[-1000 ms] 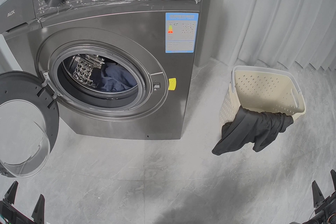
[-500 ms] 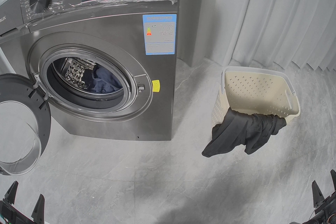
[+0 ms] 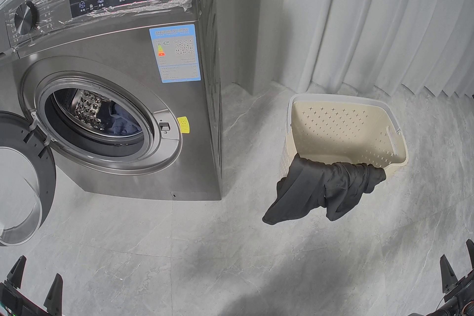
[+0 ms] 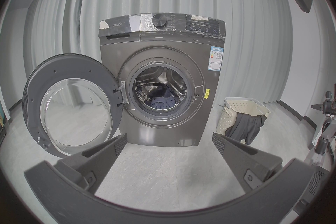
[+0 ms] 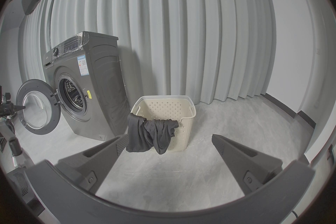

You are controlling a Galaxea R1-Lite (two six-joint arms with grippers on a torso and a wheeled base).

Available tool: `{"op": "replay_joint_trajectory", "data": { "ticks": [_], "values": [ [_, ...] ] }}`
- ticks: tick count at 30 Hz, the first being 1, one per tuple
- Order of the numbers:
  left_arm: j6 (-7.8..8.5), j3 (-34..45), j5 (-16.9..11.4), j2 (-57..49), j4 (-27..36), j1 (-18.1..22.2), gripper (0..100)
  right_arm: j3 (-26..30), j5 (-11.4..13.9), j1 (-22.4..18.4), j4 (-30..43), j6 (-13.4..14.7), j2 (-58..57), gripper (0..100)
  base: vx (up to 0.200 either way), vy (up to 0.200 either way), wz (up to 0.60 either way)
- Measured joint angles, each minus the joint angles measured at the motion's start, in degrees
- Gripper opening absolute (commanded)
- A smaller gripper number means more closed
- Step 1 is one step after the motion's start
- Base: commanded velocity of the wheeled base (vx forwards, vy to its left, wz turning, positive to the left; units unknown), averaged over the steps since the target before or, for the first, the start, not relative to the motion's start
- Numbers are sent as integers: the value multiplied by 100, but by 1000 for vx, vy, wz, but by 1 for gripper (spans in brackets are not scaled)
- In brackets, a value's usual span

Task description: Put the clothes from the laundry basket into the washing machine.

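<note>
Right of centre in the head view, the laundry basket [image 3: 340, 98] stands on the floor beside the washing machine [image 3: 123, 43]. One dark garment [image 3: 321, 186] is draped over its near rim and hangs down the outside wall. At the left of the frame the machine's door [image 3: 47, 169] is swung wide, and blue clothes [image 3: 121, 124] already lie in the drum.

Both arms sit low at the bottom corners. The left gripper [image 3: 38, 272] and the right gripper [image 3: 456, 257] each have their jaws spread wide and hold nothing.

The step in hand looks like closing in on the basket to fetch that garment. The right arm is nearer. Pinch the bunched cloth where it crosses the rim, not a dangling tail, so the whole piece comes along. Lift straight up before swinging across, or the snagged cloth may tip the light basket.
</note>
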Motion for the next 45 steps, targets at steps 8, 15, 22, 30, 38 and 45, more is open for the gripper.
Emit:
{"op": "replay_joint_trajectory", "data": {
  "ticks": [8, 15, 22, 30, 38, 45],
  "values": [
    [-20, 0, 6, 0, 0, -2, 100, 0, 2, -2, -4, 0, 2, 100, 0, 0, 0],
    [-2, 0, 6, 4, 0, 2, 100, 0, -2, -2, 0, 0, 4, 100, 0, -171, 0],
    [0, 0, 6, 4, 0, 0, 100, 0, 2, -2, -2, 0, 4, 100, 0, -200, 0],
    [41, 0, 0, 6, 0, 2, 100, 0, 0, 0, 0, 0, 6, 100, 0, 0, 0],
    [35, 0, -6, 9, 0, 0, 100, 0, 0, -2, 0, 0, 9, 100, 0, 0, 0],
    [5, 0, 6, 9, 0, -4, 100, 0, 2, 0, 0, 0, 9, 100, 0, 0, 0]
  ]
}}
